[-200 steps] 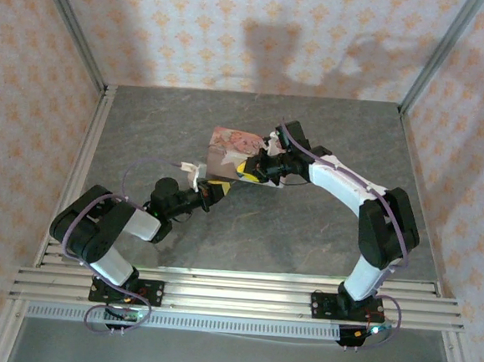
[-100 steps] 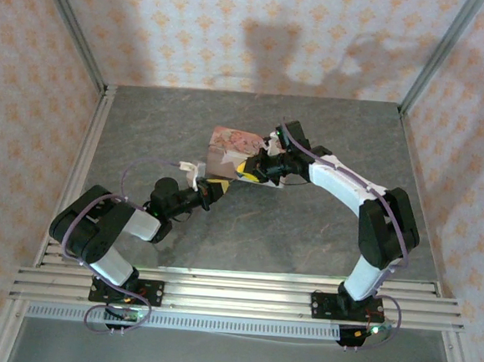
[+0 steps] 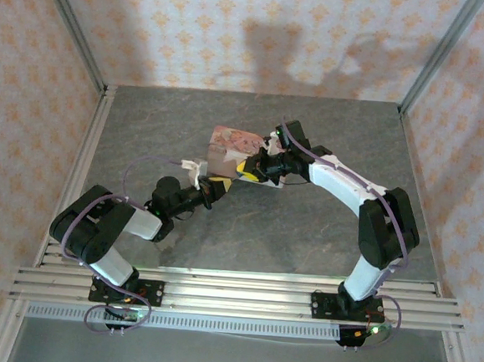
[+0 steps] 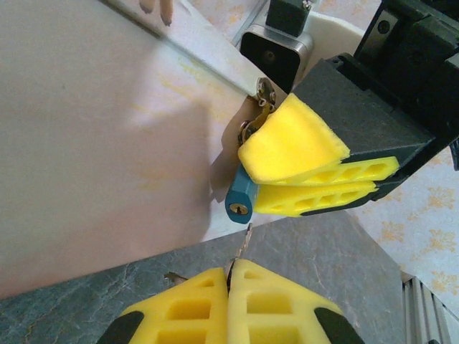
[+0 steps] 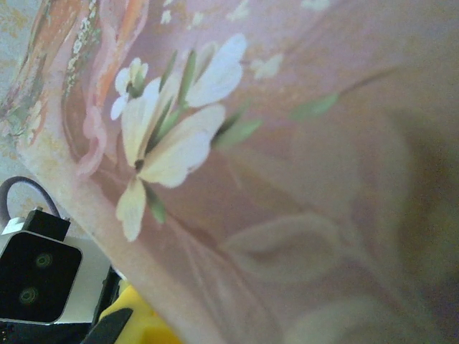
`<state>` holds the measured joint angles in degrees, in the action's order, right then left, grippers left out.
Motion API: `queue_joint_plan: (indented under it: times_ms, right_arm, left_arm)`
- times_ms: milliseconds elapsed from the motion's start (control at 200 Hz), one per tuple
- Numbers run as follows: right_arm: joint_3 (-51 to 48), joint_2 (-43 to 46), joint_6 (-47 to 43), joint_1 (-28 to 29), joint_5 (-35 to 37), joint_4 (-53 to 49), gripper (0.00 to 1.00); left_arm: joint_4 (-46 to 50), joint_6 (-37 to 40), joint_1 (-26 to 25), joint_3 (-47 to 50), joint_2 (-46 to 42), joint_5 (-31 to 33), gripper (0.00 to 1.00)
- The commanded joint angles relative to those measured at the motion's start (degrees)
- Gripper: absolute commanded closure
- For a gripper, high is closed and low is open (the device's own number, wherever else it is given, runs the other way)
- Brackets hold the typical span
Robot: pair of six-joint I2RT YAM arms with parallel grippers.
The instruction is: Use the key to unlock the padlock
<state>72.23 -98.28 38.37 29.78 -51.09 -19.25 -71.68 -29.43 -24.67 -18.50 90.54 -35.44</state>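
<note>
In the left wrist view the small blue padlock (image 4: 239,200) hangs from the hasp (image 4: 262,100) of the pink box (image 4: 107,143), its keyhole facing me. My right gripper (image 4: 252,183) is shut on the padlock's body, its yellow fingers (image 4: 315,147) coming in from the right. My left gripper (image 4: 233,266) is shut on the thin silvery key (image 4: 245,240). The key's blade points up at the keyhole and its tip stands just below the lock, apart from it. From above, both grippers (image 3: 218,185) (image 3: 247,170) meet at the box's near face.
The pink flower-printed box (image 3: 232,142) stands mid-table on the grey slab (image 3: 305,228); its lid (image 5: 287,179) sits close before the right wrist camera. The left arm's camera housing (image 5: 36,287) shows at that view's lower left. Patterned walls and metal rails enclose the table.
The left arm has edged slightly right toward the box. The right arm has held still.
</note>
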Motion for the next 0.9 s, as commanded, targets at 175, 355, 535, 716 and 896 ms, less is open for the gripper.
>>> queue_joint_plan:
  times_ms: [175,355,535,716,896]
  right_arm:
    - [1.8,2.2,1.0,-0.1,-4.1,2.5,1.00]
    - [1.9,2.3,1.0,-0.2,-4.0,2.3,1.00]
    - [1.9,2.4,1.0,-0.2,-4.1,2.2,1.00]
    - [2.0,2.5,1.2,-0.2,-4.2,2.2,1.00]
    - [2.1,2.6,1.2,-0.2,-4.2,2.3,1.00]
  left_arm:
    - [-3.1,2.0,-0.6,-1.5,-0.3,2.2,1.00]
    - [-3.1,2.0,-0.6,-1.9,0.5,2.7,1.00]
    - [-3.2,1.8,-0.5,-2.4,1.1,2.3,1.00]
    - [-3.1,1.7,-0.6,-3.0,2.2,2.3,1.00]
    - [-3.2,1.6,-0.7,-3.2,2.4,2.1,1.00]
